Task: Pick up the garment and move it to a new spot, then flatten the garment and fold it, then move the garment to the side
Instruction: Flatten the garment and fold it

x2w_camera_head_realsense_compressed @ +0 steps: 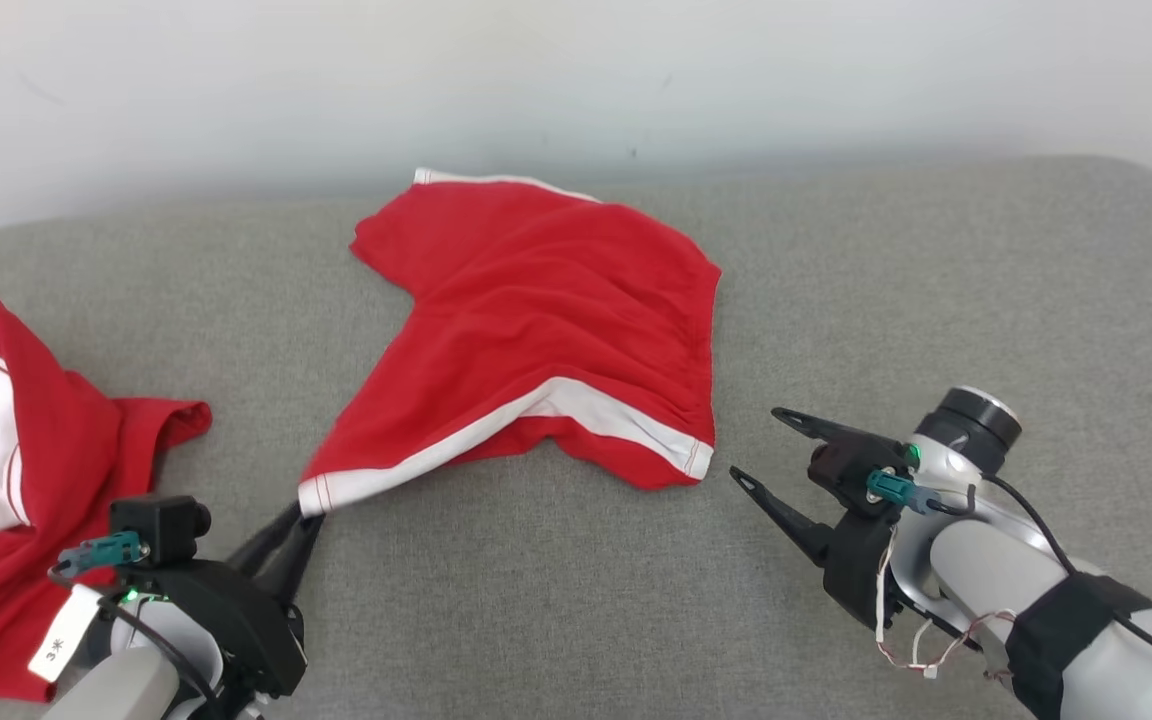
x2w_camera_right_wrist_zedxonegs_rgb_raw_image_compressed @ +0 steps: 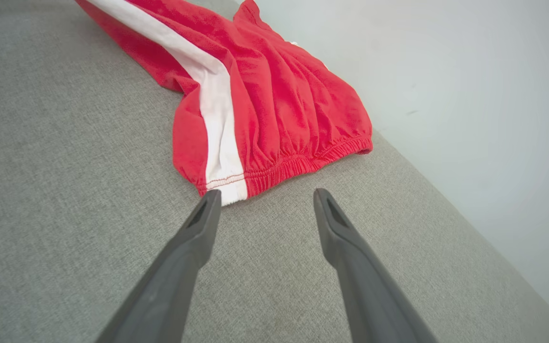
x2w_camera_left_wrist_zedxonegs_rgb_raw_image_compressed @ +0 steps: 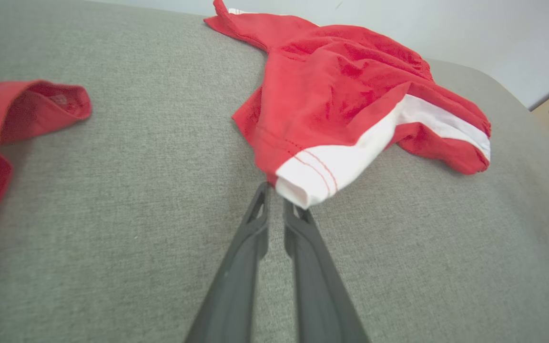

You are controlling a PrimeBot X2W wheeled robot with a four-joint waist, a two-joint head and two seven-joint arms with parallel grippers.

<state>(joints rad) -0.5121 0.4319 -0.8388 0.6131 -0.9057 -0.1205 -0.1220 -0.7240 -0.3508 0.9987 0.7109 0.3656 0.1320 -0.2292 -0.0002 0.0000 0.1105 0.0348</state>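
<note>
Red garment (x2w_camera_head_realsense_compressed: 536, 320) with white stripe, spread mid-cushion (x2w_camera_head_realsense_compressed: 536, 600). Left claw (x2w_camera_head_realsense_compressed: 308, 510) is narrow, its tips hidden under the white hem corner; grip cannot be told. Right claw (x2w_camera_head_realsense_compressed: 756, 442) is wide, beside the waistband. Second red garment (x2w_camera_head_realsense_compressed: 46, 450) is cut off at left. Arm tag (x2w_camera_head_realsense_compressed: 58, 645) reads "3".

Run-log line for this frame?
step: flatten | left gripper: slightly open at red shorts hem corner | right gripper: open, empty, beside waistband | second red garment: at left
</note>
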